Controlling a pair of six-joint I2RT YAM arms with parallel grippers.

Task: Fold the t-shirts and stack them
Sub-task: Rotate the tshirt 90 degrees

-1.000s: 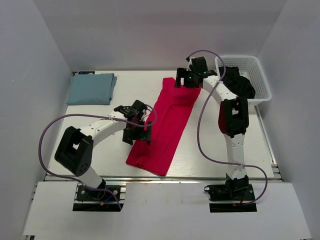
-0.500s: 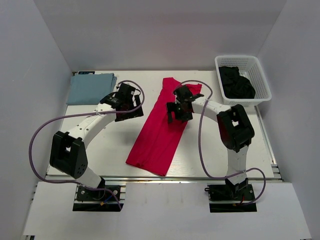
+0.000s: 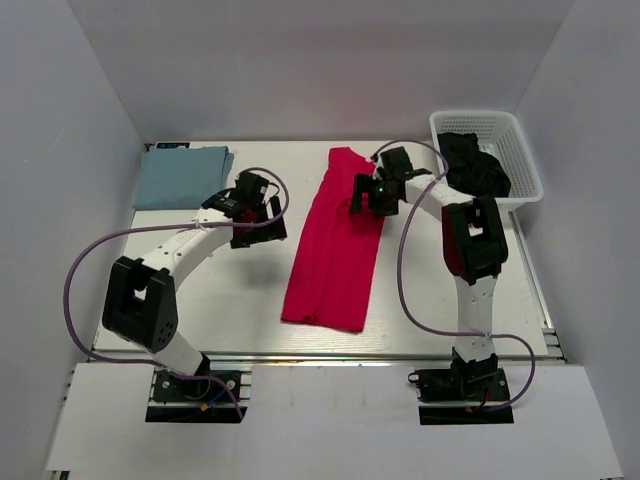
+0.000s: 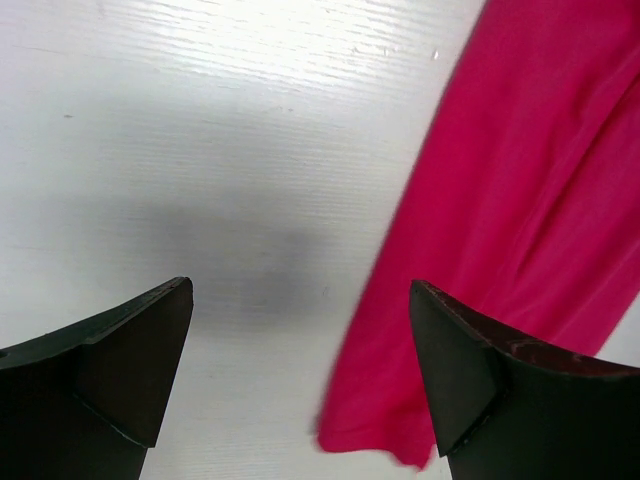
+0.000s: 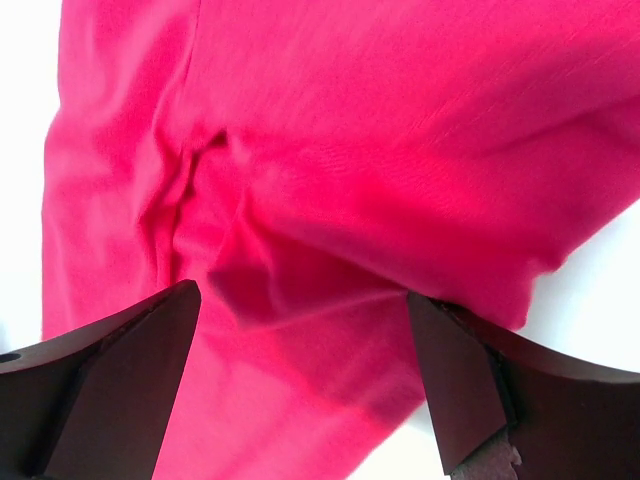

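Red shirt [image 3: 335,245] lies as long narrow strip mid-worktop [image 3: 225,290], folded lengthwise. Blue-grey shirt [image 3: 182,177] folded flat at far left corner. Left hand [image 4: 300,290] spread, empty, over bare worktop just left of red shirt. Right hand [image 5: 302,295] spread, empty, over red shirt's far part. White basket [image 3: 528,155] far right holds dark cloth [image 3: 478,172]

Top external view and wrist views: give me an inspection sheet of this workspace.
Surface: white table, no spills seen.
Job's things: red shirt folded into a long strip mid-table; blue-grey shirt folded at the far left corner.
Clutter: white basket at far right, dark cloth inside.
Grippers: left gripper open over bare table beside the red shirt; right gripper open above the red shirt.
Cables: a purple cable loops off each arm.
Surroundings: plain pale walls on three sides.
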